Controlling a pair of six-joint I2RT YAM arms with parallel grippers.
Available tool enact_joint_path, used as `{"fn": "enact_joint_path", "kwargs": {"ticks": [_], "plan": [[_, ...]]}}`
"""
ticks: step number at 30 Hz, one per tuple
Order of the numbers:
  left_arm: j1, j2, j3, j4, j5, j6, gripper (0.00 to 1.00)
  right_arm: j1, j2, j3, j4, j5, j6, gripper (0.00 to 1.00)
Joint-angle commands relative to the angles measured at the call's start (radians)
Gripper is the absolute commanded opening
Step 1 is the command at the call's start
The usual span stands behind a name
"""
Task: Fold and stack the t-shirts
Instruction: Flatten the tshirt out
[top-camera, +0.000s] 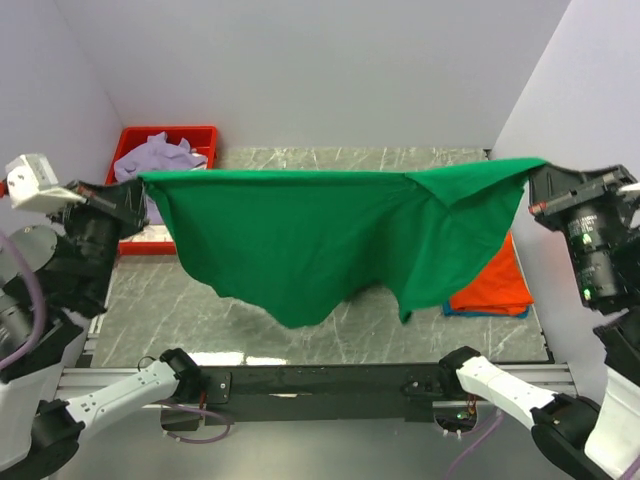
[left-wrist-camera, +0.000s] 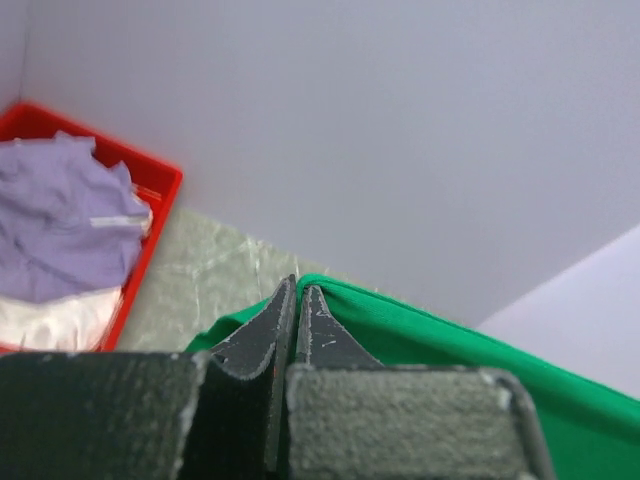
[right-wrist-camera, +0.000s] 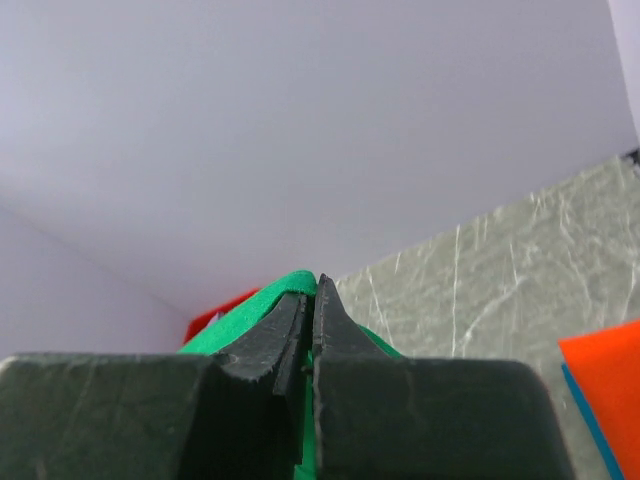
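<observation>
Right now the green t-shirt hangs in the air as a wide sheet, stretched from 9 o'clock to 3 o'clock above the marble surface, with its lower edge dangling unevenly toward 6 o'clock. The left tool is pinched fully together on the cloth's corner at 9 o'clock. The right tool is likewise clamped tight on the opposite corner at 3 o'clock, where a flap of cloth doubles over.

The step in hand looks like spreading the shirt so it can be laid flat for folding. To do it well, both tools should hold the top edge level and taut and lower together. The hanging hem should touch down first, and then the top edge can be drawn away from it so the cloth settles without wrinkles. The doubled flap will likely need smoothing.

Mind the folded orange t-shirt at 4 o'clock, and the red tray at 10 o'clock holding a lavender t-shirt.
</observation>
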Motion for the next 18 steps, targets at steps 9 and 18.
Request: {"fn": "enact_joint_path", "kwargs": {"ticks": [9, 18], "plan": [[0.267, 0.387, -0.027, 0.599, 0.181, 0.210, 0.01, -0.214, 0.310, -0.089, 0.476, -0.169, -0.080, 0.00], [0.602, 0.896, 0.506, 0.705, 0.625, 0.082, 0.01, -0.326, 0.735, 0.468, 0.527, -0.263, -0.116, 0.00]]}}
